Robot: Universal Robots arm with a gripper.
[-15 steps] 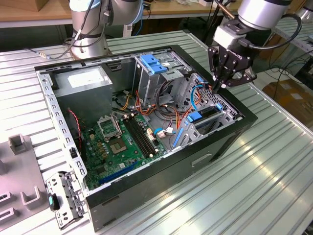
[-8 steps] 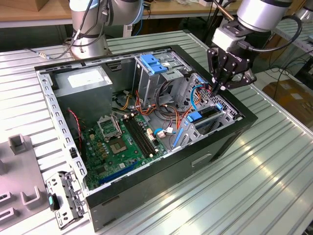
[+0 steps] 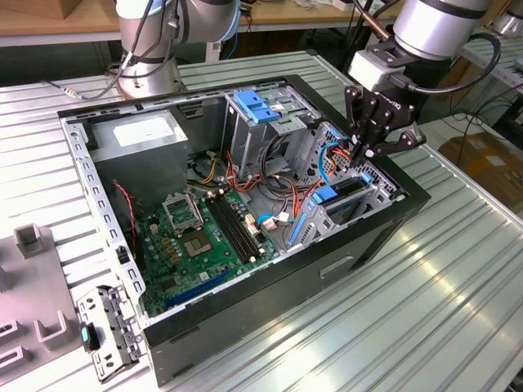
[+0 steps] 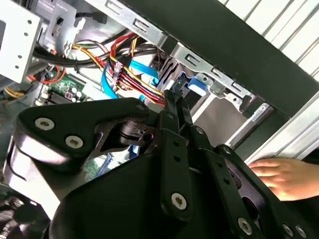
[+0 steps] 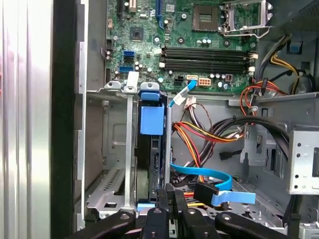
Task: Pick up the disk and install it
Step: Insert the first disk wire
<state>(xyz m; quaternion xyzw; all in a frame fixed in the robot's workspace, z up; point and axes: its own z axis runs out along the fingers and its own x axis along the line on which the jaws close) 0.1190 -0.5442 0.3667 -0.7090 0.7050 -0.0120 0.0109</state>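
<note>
Already the disk [image 5: 152,149] stands on edge in its bay at the front corner of the computer case [image 3: 270,327], its blue tab uppermost in the first wrist view, and the claw [image 3: 365,152] hangs just above its near end with its two fingers drawn together; whether they pinch the carrier's edge or merely press on it I cannot tell. The chief risk, as I judge it, is a skewed seat: if the carrier is not square between the metal bay walls [image 5: 130,159], it could jam partway. Cabling crowds the spot. A flat blue data cable [image 5: 209,181] and a bundle of red and yellow power wires [image 4: 132,74] lie just beside the bay and could snag the fingers. A person's hand [image 4: 279,177] rests against the case's outer wall, near the arm's working space.
</note>
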